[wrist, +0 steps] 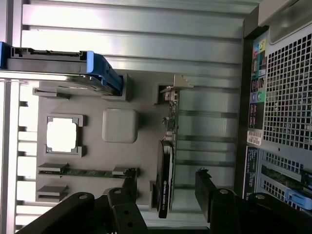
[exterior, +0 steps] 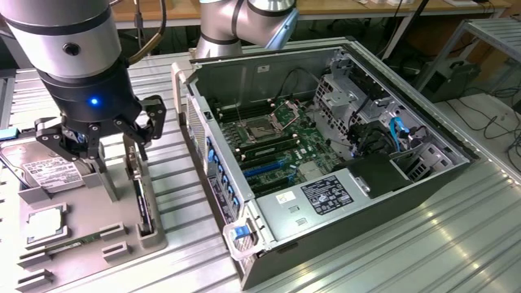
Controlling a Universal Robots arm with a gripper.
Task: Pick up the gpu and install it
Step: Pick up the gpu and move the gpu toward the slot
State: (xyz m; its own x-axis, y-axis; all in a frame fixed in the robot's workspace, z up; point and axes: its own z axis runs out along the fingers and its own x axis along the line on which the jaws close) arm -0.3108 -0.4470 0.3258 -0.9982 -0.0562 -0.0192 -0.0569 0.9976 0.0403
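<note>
The pick-up step is in hand: the pincer [exterior: 121, 177] hangs wide open and empty over the gpu [wrist: 165, 175], which stands on edge in the tray [wrist: 146, 146] beside the case [exterior: 252, 67], so a grasp calls for straddling the thin card squarely.

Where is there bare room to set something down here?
Bare: the ribbed metal table on the exterior view's right of the open black computer case. Tight: the strip between case and grey parts tray. Crowded: the tray, under the gripper.

Open computer case [exterior: 269, 64] beside grey tray [exterior: 91, 213] holding hard drive [exterior: 45, 171].
</note>
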